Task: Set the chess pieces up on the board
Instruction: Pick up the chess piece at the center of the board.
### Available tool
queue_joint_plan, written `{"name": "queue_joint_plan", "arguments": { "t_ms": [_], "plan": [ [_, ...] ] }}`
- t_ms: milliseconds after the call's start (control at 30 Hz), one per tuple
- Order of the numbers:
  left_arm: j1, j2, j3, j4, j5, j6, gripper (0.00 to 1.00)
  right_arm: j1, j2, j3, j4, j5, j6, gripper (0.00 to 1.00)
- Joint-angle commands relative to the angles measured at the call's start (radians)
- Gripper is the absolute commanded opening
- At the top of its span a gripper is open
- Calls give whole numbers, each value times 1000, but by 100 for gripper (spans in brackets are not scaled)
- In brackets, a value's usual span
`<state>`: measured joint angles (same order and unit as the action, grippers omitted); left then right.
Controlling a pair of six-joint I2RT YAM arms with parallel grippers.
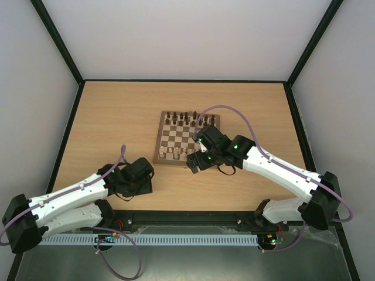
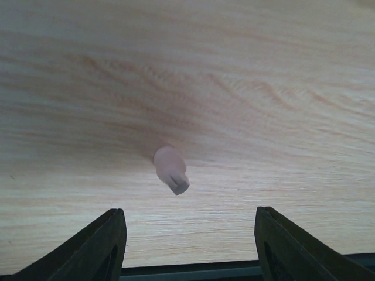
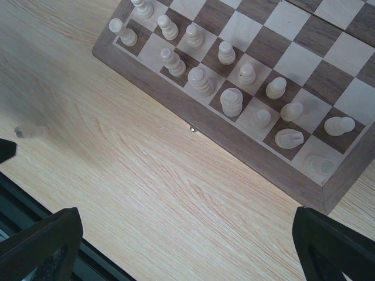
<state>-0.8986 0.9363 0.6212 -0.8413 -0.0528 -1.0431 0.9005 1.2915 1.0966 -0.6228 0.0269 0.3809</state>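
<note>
Left gripper (image 2: 188, 212): both dark fingers (image 2: 105, 246) at the bottom of the left wrist view, spread wide, nothing between them. One pale chess piece (image 2: 171, 170) stands upright on the tabletop (image 2: 281, 88), at 12 o'clock from the gap, touching neither finger.

Right gripper (image 3: 186, 213): fingers (image 3: 41, 246) also wide apart and empty, over bare wood. The board (image 3: 176, 99) sits at 1 o'clock from it. Pale chess pieces (image 3: 231, 100) stand in two rows along the board's near edge; a few at the right end look tilted, can't tell. A loose pale piece (image 3: 29, 132), blurry, stands on the table at 10 o'clock, off the board.

Top view: board mid-table, dark pieces (image 1: 183, 117) along its 12 o'clock edge, pale ones at 6 o'clock. The right gripper is at the board's 5 o'clock edge; the left gripper is at 8 o'clock from the board, well apart.
</note>
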Motion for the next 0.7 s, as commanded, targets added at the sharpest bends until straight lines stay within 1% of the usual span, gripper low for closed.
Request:
{"name": "queue_joint_plan", "arguments": {
  "t_ms": [0, 100, 200, 300, 433, 667],
  "plan": [
    [-51, 41, -55, 57, -2, -133, 63, 10, -20, -11, -5, -22, -7, 99],
    [-54, 65, -75, 97, -13, -148, 60, 13, -28, -14, -1, -27, -9, 99],
    [-52, 93, -62, 97, -39, -150, 56, 15, -34, -20, 2, -27, -10, 99],
    [-41, 117, -56, 117, -47, -143, 47, 17, -39, -24, 5, -27, -10, 99],
    [-16, 151, -56, 147, -34, -118, 38, 17, -44, -26, 5, -27, -11, 99],
    [-3, 158, -55, 137, -33, -100, 34, 20, -49, -32, 9, -25, -11, 99]
  ]
}}
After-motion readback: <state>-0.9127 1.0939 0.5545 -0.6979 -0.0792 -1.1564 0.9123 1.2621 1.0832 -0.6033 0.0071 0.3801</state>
